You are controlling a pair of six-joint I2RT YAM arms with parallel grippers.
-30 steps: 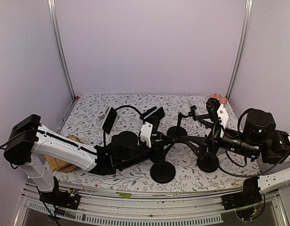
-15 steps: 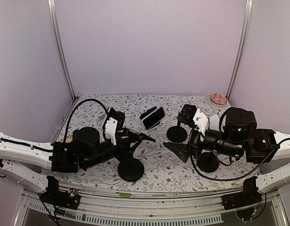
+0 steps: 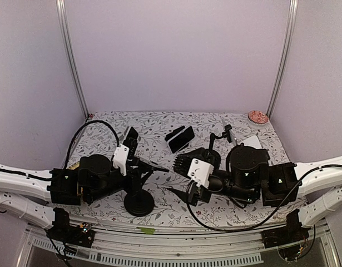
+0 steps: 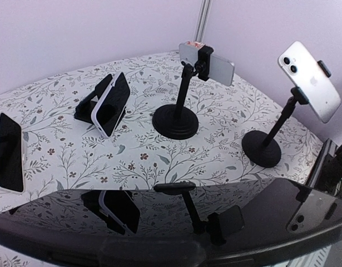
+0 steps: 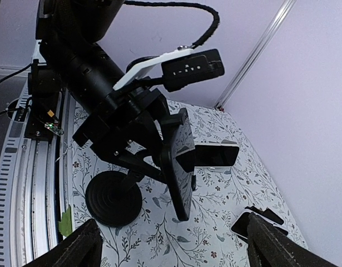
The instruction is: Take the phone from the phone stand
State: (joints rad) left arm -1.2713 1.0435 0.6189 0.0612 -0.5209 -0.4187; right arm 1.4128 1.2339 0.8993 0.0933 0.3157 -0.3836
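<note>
Left gripper (image 3: pixel 139 168) is grasping the stand (image 5: pixel 112 198) by its stem; the phone (image 5: pixel 181 166) is sitting clamped at the stand's top. Right gripper (image 5: pixel 172 236) is hovering released, facing the stand.

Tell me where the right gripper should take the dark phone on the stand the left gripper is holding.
I'd take the dark phone by its lower free half, pinching front and back faces, coming in from the right arm's side. It stands edge-on and tilted before the open right gripper, while the left gripper crowds its upper end on the phone stand.
</note>
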